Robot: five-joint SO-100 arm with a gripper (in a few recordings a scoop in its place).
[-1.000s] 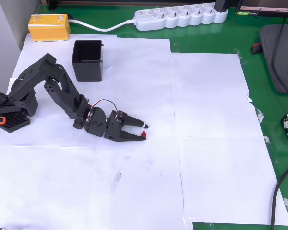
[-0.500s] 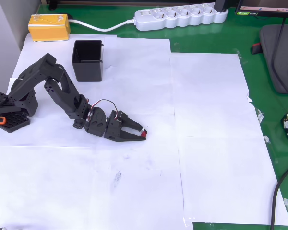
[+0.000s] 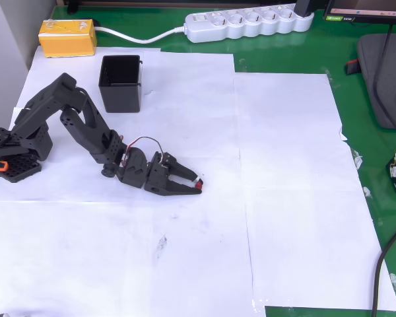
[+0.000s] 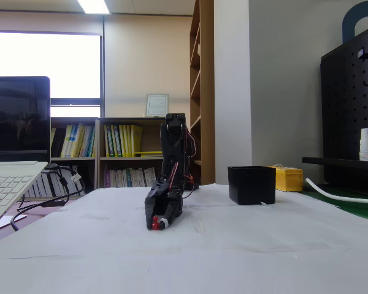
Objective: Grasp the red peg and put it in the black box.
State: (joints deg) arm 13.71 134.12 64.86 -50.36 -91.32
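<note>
The red peg (image 3: 197, 184) is a tiny dark red stub between my fingertips, low on the white paper; in the fixed view the red peg (image 4: 155, 222) shows at the tip of the lowered arm. My black gripper (image 3: 197, 183) is shut on it, pointing right in the overhead view, and my gripper (image 4: 157, 222) sits close to the table surface. The black box (image 3: 121, 83) stands open-topped up and to the left of the gripper, well apart from it; the black box (image 4: 251, 184) appears right of the arm in the fixed view.
A yellow block (image 3: 67, 36) lies beyond the box at the top left. A white power strip (image 3: 247, 23) with its cable runs along the far edge. White paper sheets (image 3: 290, 165) cover the green mat. A laptop (image 4: 12, 153) sits at the fixed view's left.
The fingers have closed from open onto the red peg. The arm has barely shifted.
</note>
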